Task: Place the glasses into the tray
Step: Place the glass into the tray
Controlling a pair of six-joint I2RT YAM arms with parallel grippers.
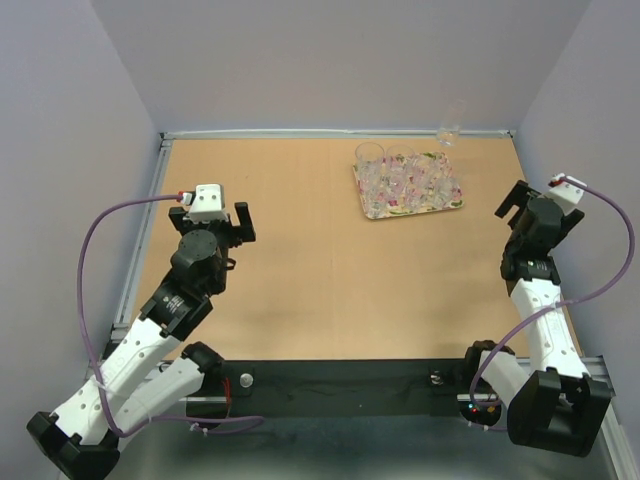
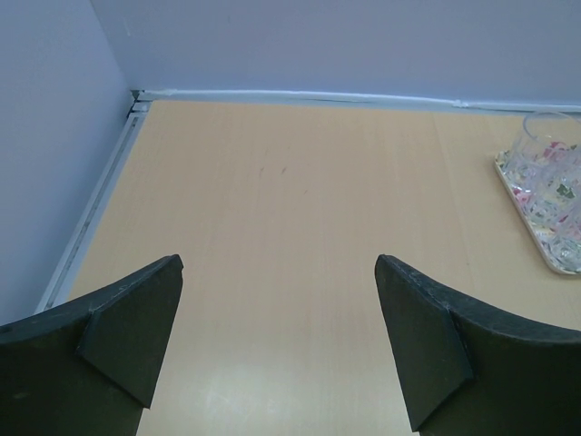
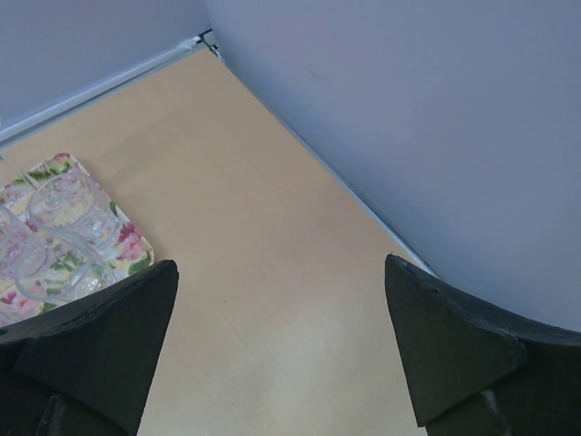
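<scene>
**One glass out, tray crowded**

The glasses (image 1: 405, 178) are small, clear and packed close together on the flowered tray (image 1: 372, 212). The tray lies near the table's (image 1: 300, 270) far edge, right of centre. We make out one more glass (image 1: 447, 135) off the tray, hard against the far edge toward the far right corner.

Fetching it looks risky to us. The wall leaves little room there, and smooth glass could slip. Setting it among such tight neighbours could topple them.

The left fingers (image 2: 127, 327) and right fingers (image 3: 100, 336) are spread wide and hold nothing. The left are well apart from the tray, the right nearer.
</scene>
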